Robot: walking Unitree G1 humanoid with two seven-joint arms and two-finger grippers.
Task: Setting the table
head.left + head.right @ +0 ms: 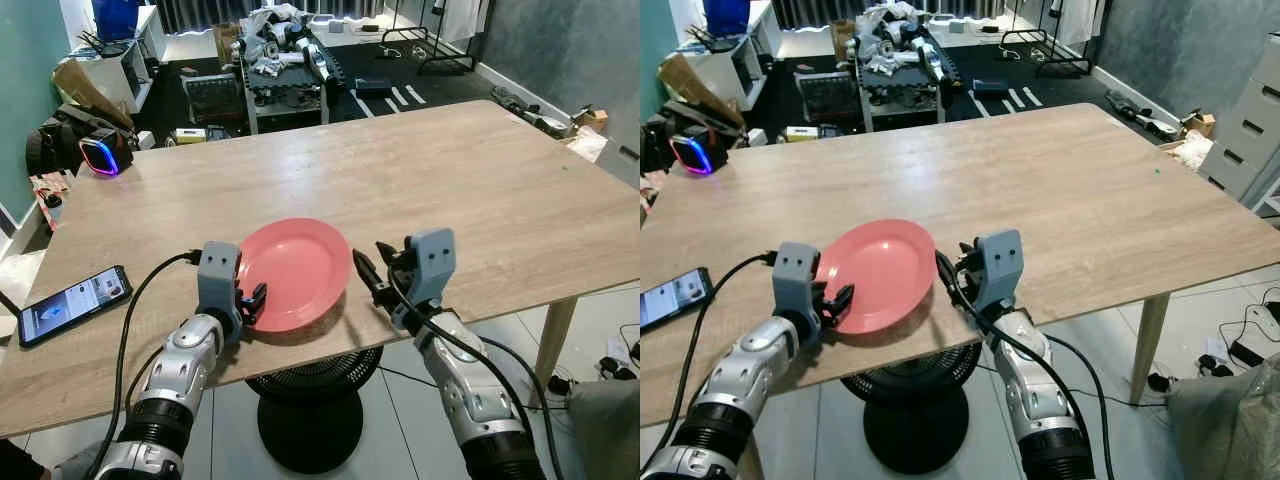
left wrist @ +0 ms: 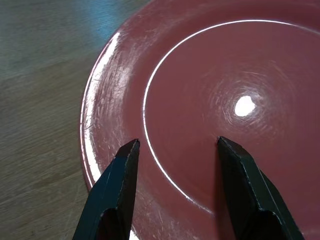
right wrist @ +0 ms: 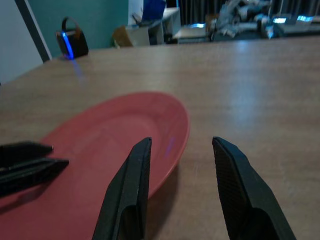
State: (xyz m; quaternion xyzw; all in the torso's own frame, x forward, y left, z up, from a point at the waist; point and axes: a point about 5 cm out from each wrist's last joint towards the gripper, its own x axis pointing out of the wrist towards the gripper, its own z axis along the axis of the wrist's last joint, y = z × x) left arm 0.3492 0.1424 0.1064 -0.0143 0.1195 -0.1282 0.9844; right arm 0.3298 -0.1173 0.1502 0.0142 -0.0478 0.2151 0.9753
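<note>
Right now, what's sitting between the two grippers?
The red plate lies between the left gripper and the right gripper on the wooden table, seen from both eye views.

A round, shallow, salmon-red plastic plate (image 1: 293,272) with a raised ring inside its broad rim and fine scratches over its glossy face lies tilted and right side up on the pale wood-grain bench (image 1: 480,190), close to the near edge, with nothing on it.
</note>
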